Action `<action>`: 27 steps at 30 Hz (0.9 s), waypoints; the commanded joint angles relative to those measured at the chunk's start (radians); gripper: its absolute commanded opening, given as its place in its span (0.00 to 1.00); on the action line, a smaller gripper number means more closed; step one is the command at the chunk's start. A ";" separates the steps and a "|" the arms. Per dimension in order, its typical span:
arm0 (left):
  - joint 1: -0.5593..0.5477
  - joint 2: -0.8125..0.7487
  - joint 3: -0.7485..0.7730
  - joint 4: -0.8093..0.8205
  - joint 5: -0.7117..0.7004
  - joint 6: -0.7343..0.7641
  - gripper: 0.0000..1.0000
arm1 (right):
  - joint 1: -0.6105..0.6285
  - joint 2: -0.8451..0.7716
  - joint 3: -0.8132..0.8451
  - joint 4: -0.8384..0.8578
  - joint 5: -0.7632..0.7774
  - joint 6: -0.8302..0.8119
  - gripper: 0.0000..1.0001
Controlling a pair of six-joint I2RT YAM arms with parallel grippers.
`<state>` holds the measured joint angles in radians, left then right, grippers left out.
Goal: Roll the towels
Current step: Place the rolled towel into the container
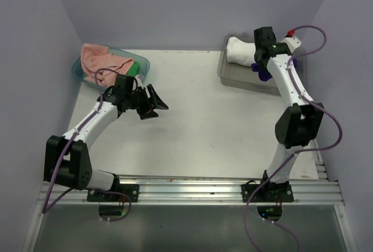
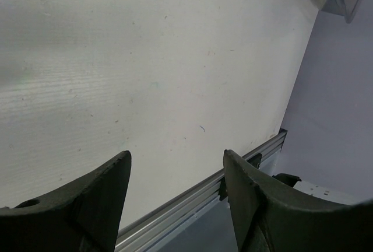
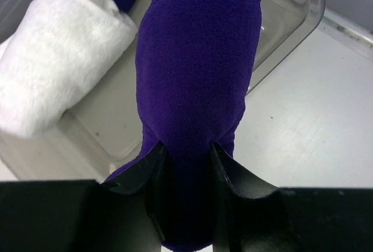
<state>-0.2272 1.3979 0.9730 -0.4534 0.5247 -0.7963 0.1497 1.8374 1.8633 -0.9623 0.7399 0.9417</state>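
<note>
Seen from above, the left gripper hovers over the bare table, its jaws spread and nothing between them. Just behind it and to its left, a pink towel is heaped unrolled in a teal tub. A green towel is tucked at the tub's near corner. Both appear to be stored there until wanted. Across the table, the right gripper is reached out over a grey tray. A rolled white towel is laid in the tray just to this gripper's left, and a scrap of the purple towel is glimpsed beneath it.

Through the left wrist camera, two dark fingers are shown wide apart and empty above plain tabletop. A metal rail crosses beneath them. No towel is shown in this view.

Through the right wrist camera, the purple towel is shown as a tight roll pinched at its near end between the right gripper's fingertips. It extends straight ahead of them, over the tray's rim. The white towel lies ahead and to the left, inside the tray. The pinch is judged to be there so that the roll is not loosened while it is carried. The tray seems to be used for finished rolls, so the purple towel is probably meant to be set beside the white one. The pink and green towels are judged not yet rolled.
</note>
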 commanded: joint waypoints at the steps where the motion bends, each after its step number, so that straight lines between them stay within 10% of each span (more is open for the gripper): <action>1: 0.009 0.021 0.064 -0.016 0.038 0.023 0.68 | -0.050 0.103 0.108 -0.075 0.019 0.225 0.00; 27: 0.009 0.061 0.110 -0.037 0.040 -0.047 0.67 | -0.196 0.500 0.281 0.177 0.090 0.436 0.00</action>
<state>-0.2245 1.4605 1.0843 -0.5034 0.5457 -0.8276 -0.0299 2.3436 2.0853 -0.8204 0.7429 1.3247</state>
